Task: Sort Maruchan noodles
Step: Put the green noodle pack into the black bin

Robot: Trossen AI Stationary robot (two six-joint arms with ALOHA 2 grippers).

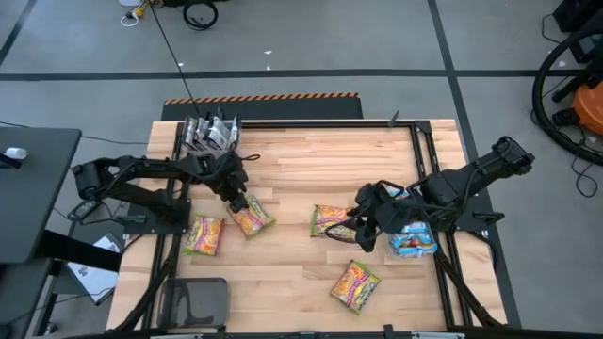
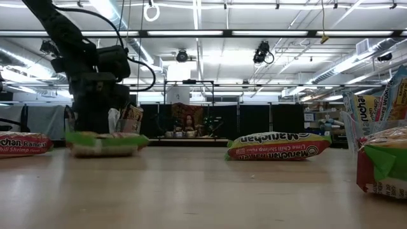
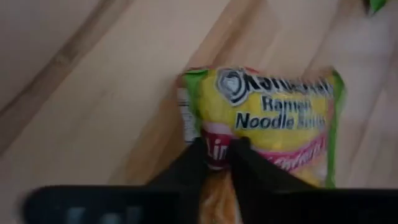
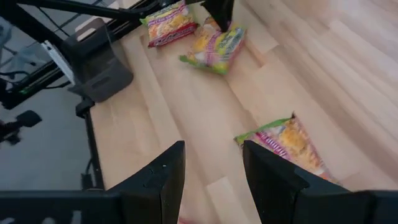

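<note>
Right now the thing in hand is a flat, crinkly yellow-and-green plastic packet of Maruchan lime chili shrimp noodles, lying on the pale wooden table, and I will place everything else from it. My left gripper sits at its upper end; in my left wrist view my two dark fingers have drawn nearly together over the packet's edge, pinching a fold of the wrapper near the red band, though I judge the grip may not be fully settled. Just beside this packet, toward my left arm's base, lies a second yellow-and-green packet, close but not touching as far as I can tell. Farther across the table, toward my right arm, a third packet of the same kind lies near my right gripper, whose fingers stand spread apart and hold nothing, hovering above the wood. Beyond that, a fourth packet lies nearer the front edge, and a light blue packet sits under my right arm. I take this as the pick-up step of sorting. Next I need a firm squeeze, then a clean lift straight up so the slippery wrapper does not slide free or drag its neighbour.
</note>
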